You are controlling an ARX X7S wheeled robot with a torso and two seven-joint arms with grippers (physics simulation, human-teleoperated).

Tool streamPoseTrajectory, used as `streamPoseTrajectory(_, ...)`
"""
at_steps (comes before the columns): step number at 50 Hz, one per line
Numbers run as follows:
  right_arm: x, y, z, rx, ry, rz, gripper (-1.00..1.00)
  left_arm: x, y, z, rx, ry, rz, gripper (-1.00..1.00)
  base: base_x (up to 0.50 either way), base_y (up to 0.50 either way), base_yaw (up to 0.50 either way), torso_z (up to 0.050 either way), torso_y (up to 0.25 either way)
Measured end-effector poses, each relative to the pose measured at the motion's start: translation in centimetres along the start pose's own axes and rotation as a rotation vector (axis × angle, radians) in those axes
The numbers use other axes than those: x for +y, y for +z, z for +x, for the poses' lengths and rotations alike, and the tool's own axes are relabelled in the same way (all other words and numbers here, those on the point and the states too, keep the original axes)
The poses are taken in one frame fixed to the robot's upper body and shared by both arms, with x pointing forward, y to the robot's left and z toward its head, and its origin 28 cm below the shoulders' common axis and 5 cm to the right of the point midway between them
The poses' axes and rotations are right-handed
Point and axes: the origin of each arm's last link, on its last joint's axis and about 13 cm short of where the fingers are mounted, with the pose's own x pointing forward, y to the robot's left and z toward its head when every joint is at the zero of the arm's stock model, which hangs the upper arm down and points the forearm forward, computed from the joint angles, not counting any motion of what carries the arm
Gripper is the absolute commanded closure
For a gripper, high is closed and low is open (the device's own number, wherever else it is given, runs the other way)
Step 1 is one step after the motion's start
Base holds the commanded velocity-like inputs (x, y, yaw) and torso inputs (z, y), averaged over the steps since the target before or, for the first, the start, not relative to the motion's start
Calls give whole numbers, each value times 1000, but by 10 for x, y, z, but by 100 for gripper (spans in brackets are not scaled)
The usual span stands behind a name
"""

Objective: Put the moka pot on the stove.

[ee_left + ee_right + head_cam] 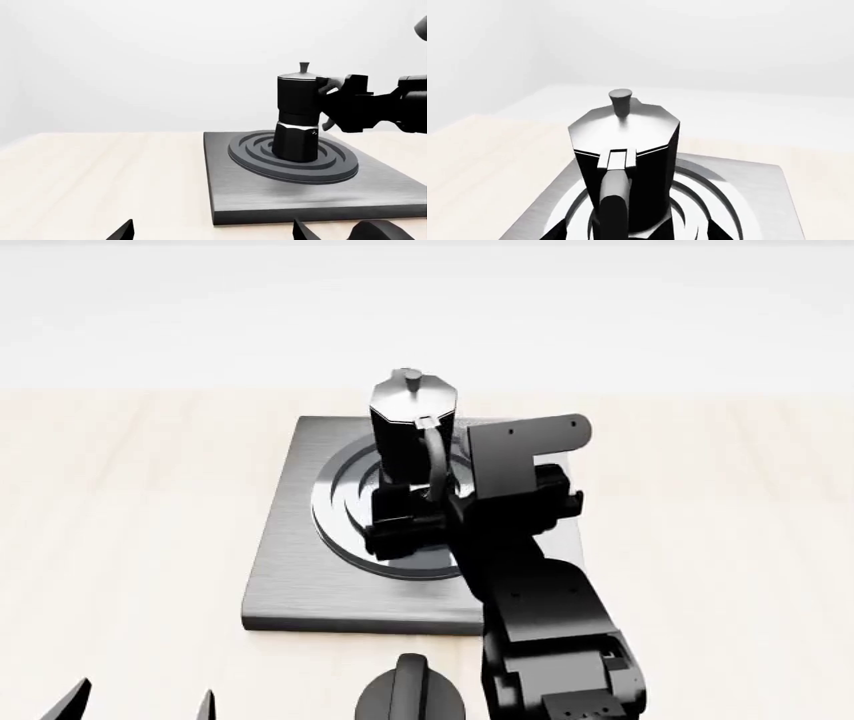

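The moka pot (297, 117) stands upright on the ring burner in the middle of the stove (267, 192). It is glossy black with a silvery lid and knob. It also shows in the head view (407, 425) and the right wrist view (627, 150). My right gripper (637, 232) is at the pot's curved handle (614, 205), its fingers spread wide on either side with gaps, so open. It shows in the head view (407, 525) and the left wrist view (340, 102). My left gripper (212, 231) is open and empty, low over the table in front of the stove.
The stove (287, 580) lies on a light wooden table (120, 540). A squat black knob (407, 695) sits near the stove's front edge, also in the left wrist view (380, 231). My left gripper's fingers (80, 702) show at the head view's bottom left.
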Motion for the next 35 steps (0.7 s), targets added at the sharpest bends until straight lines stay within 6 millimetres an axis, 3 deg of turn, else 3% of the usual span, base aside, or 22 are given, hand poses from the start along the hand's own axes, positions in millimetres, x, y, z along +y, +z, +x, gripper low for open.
streamPoseTrajectory(16,0,12,3,-73,42,-5,-100,0,1,-2,-3,-2,1,-100,0,0,0,0,0)
streamPoseTrajectory(35,-1,10,2,-146,60,-17,-100,-1,1,-2,-3,-4,2,-100,0,0,0,0,0)
